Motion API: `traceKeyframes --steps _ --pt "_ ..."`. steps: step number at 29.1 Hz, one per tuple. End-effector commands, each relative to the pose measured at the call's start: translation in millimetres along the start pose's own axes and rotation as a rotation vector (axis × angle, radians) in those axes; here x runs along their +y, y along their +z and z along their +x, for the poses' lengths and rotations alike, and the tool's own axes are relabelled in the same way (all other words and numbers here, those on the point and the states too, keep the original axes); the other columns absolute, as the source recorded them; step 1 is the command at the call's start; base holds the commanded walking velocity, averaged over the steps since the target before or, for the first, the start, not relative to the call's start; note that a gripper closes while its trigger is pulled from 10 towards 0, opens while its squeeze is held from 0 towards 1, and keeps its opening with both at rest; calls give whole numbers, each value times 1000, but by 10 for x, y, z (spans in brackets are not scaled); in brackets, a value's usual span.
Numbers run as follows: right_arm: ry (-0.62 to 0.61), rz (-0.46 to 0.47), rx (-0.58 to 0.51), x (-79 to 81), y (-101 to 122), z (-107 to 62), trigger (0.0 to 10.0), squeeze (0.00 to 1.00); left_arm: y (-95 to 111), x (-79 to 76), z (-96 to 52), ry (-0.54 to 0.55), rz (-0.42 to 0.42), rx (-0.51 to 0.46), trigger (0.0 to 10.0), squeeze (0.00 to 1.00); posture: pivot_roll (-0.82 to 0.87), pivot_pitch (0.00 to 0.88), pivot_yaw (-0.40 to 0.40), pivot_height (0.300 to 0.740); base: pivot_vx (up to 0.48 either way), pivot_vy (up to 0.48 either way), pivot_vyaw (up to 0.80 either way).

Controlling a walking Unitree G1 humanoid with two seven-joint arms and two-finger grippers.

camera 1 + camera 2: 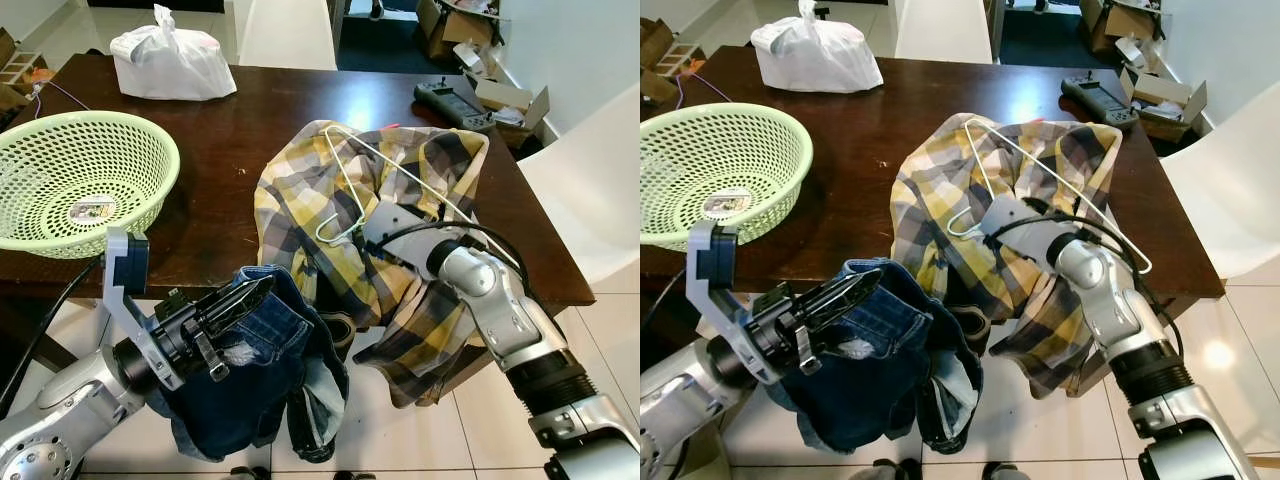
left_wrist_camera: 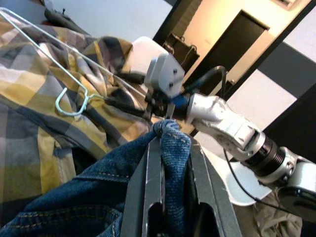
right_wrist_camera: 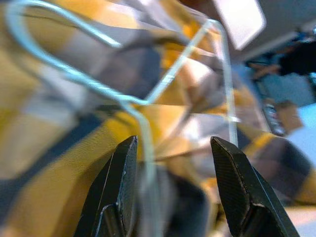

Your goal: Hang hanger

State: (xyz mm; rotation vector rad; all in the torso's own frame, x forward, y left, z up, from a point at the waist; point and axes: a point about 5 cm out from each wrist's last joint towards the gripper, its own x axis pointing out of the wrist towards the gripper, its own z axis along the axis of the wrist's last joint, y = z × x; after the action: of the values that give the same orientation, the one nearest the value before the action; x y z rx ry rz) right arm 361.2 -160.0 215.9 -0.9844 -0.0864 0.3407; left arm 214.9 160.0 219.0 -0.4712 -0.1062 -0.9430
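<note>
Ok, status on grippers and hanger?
Left gripper shut on jeans. Right gripper open, astride hanger neck. Hanger lies on plaid shirt, table edge.

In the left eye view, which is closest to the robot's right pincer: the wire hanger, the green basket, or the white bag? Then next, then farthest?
1. Wire hanger: right at the right pincer, on the plaid shirt.
2. Green basket: table's left edge.
3. White bag: far back-left.
</note>
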Motion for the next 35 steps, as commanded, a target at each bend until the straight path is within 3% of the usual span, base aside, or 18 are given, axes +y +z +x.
traceKeyframes --steps 1,8,18,28,35 --pt "-14 -8 27 11 -35 4 10000 0 14 -98 25 -44 8 -21 10000 0 8 179 -51 740 0 0 0" --pt "18 -52 23 137 -17 17 10000 0 16 -114 26 -45 7 -24 10000 0 10 178 -53 740 0 0 0" --pt "36 70 -8 348 68 121 10000 0 6 -110 35 -39 6 -26 10000 0 21 173 -52 740 0 0 0" --pt "13 -72 32 357 53 231 10000 0 -6 -106 23 -21 2 -24 10000 0 39 185 -46 740 0 0 0" --pt "-7 -97 37 365 81 277 10000 0 5 -111 15 -19 4 -26 10000 0 44 190 -51 740 0 0 0"
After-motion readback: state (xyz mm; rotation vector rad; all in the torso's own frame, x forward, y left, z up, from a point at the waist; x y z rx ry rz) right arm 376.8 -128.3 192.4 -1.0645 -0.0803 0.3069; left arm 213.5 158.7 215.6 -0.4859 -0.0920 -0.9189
